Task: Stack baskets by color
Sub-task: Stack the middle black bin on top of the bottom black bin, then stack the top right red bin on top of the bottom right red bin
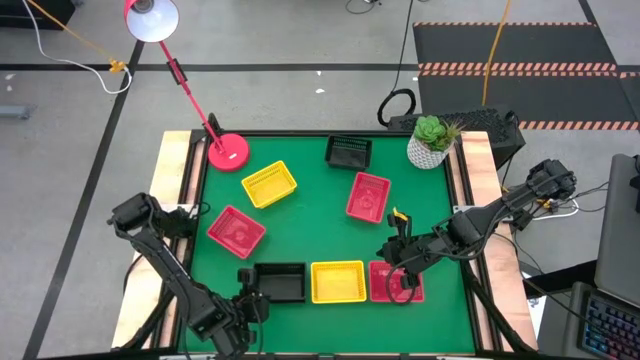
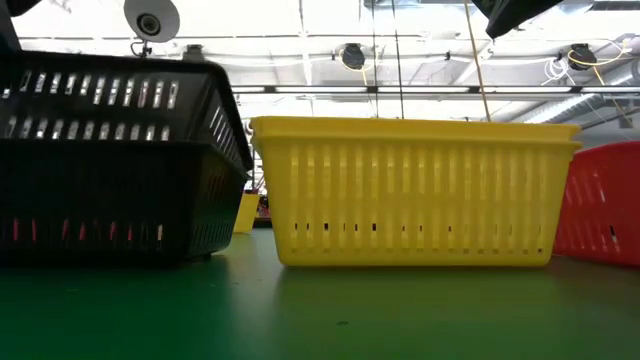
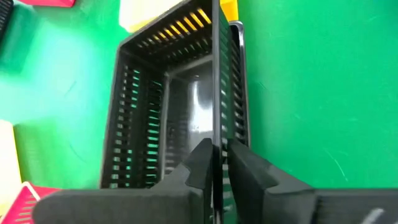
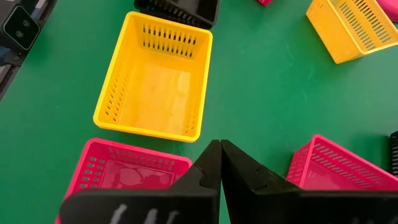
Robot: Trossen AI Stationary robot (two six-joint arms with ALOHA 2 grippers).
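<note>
Two fingers of the left gripper [image 3: 219, 163] straddle the black basket's [image 3: 180, 106] near wall, barely parted, so it should open wider, then lift clear.

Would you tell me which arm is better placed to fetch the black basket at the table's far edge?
Probably the right: the left pincer straddles the near black slotted plastic basket's wall, so it's busy; the far one lies midway.

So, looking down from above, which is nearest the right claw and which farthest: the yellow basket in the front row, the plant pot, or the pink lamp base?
From the right claw, in the overhead view:
1. Front-row yellow basket, just beside it toward the table's middle.
2. Plant pot, at the far right corner.
3. Pink lamp base, at the far left corner.
</note>
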